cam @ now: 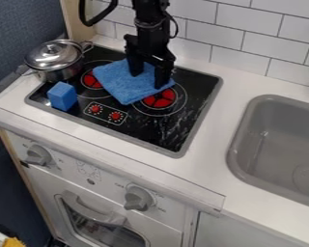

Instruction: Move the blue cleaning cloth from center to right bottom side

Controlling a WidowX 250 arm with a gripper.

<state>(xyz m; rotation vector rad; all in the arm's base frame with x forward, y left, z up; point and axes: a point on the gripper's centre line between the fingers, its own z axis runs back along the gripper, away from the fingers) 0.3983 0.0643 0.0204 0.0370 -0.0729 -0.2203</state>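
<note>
One blue cloth (120, 86) lies on the black stove top (162, 126), directly below the one gripper (148, 80), whose two fingers stand apart over it; whether they touch the cloth I cannot tell. Two red burner patches show beside the cloth, and two small red dials sit nearer the front edge than the gripper. To the gripper's left in the view are one blue block (62, 95) and one lidded metal pot (54, 59). To its right, one grey sink (271, 137) is set in the white desk (229, 107). Below the desk's front are two large grey knobs.
</note>
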